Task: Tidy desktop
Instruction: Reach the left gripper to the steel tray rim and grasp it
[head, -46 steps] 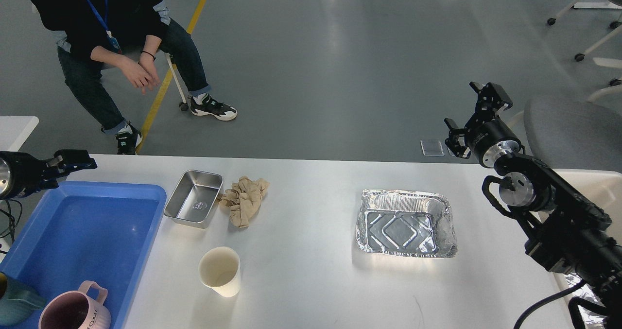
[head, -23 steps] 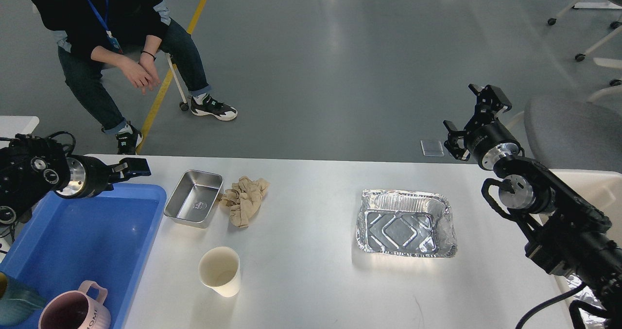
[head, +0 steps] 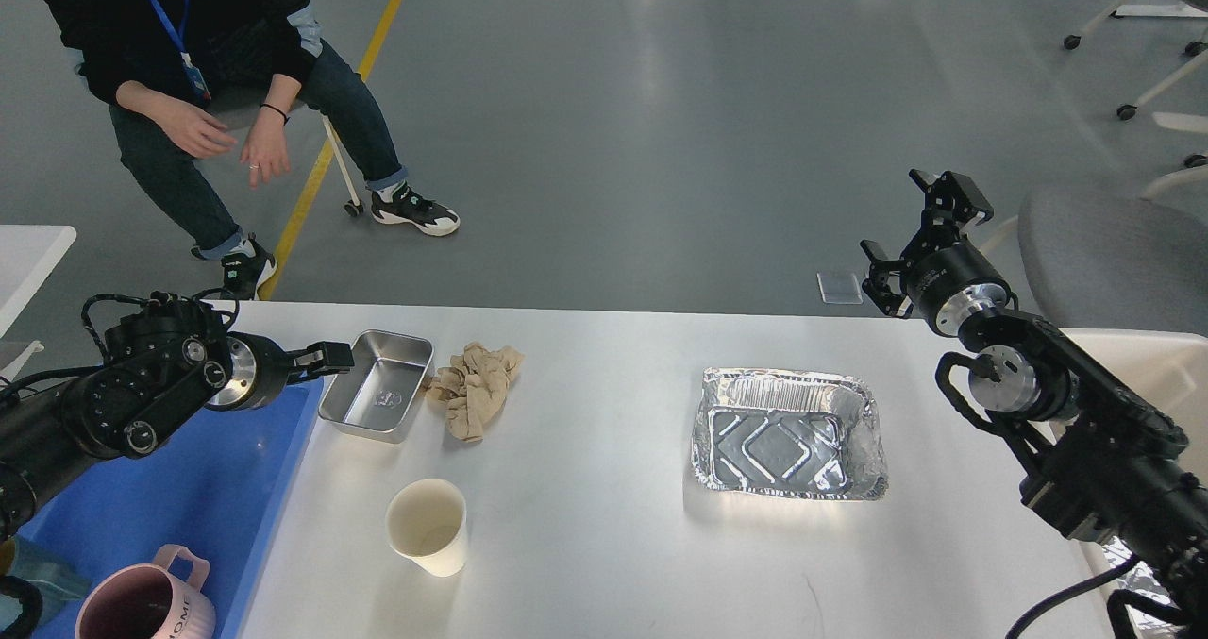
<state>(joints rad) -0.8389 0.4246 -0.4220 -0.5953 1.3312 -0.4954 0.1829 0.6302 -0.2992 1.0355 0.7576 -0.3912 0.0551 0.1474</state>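
1. Left gripper (head: 332, 356) hovering at the left rim of the small rectangular stainless-steel tray (head: 377, 384), just beside the raised edge of the blue plastic tray (head: 283, 488). Fingers seen from the side and dark; cannot tell whether spread or pressed together.
2. Wide white matte desk (head: 604, 545) filling the lower half of the view, carrying the steel tray, a crumpled beige cloth (head: 474, 389), a cream paper cup (head: 427, 526) and a crinkled rectangular aluminium foil tray (head: 788, 433).
3. Right gripper (head: 920, 233) raised beyond the far right edge of the desk, fingers spread and holding nothing.
4. Likely risk: a thin, smooth steel rim offering little to pinch, so a shallow bite probably slipping off or tipping the tray.
5. Risk of pushing rather than gripping: steel sliding easily on the matte top, shoving the tray into the beige cloth touching its right side.
6. Risk of the left arm's thick wrist catching the blue tray wall directly below it and jolting the pink mug (head: 142, 606) in the tray's near corner.
7. Paper cup near the steel tray's front corner; light and upright, probably toppled by any low sweep.
8. Seated person in dark clothes (head: 189, 82) well apart from the desk, no apparent contact hazard.
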